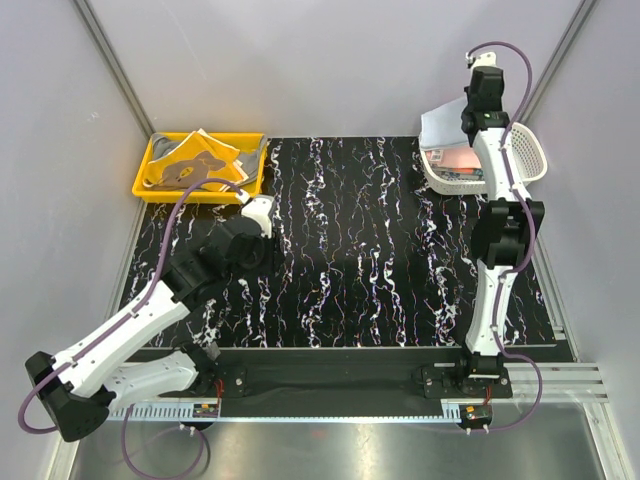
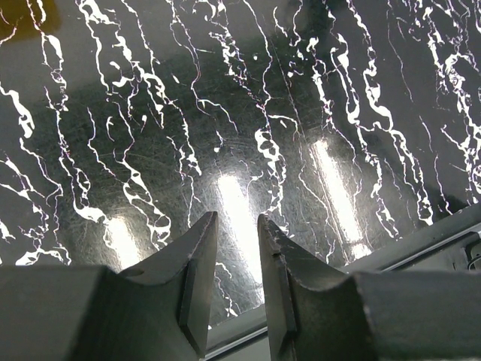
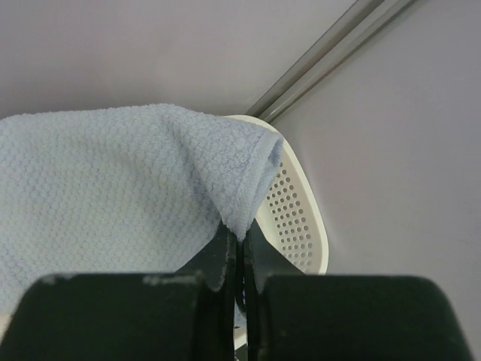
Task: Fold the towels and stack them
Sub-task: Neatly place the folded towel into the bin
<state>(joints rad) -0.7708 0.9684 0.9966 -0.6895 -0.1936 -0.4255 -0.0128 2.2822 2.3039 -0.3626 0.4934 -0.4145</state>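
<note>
A light blue towel (image 3: 113, 188) hangs out of the white lattice basket (image 3: 297, 218), one corner pinched between the shut jaws of my right gripper (image 3: 242, 239). From above, the right gripper (image 1: 467, 126) is over the basket (image 1: 535, 160) at the back right, with the blue towel (image 1: 443, 122) lifted beside it and a pink towel (image 1: 455, 160) lying below. Orange and grey towels (image 1: 195, 160) sit crumpled in the yellow tray (image 1: 150, 185). My left gripper (image 2: 237, 223) hovers over the marbled mat (image 2: 225, 113), its fingers parted with nothing between them.
The black marbled mat (image 1: 370, 250) covers the table between the tray and the basket. A metal rail (image 1: 330, 385) runs along the near edge by the arm bases. Grey walls close in the left, back and right sides.
</note>
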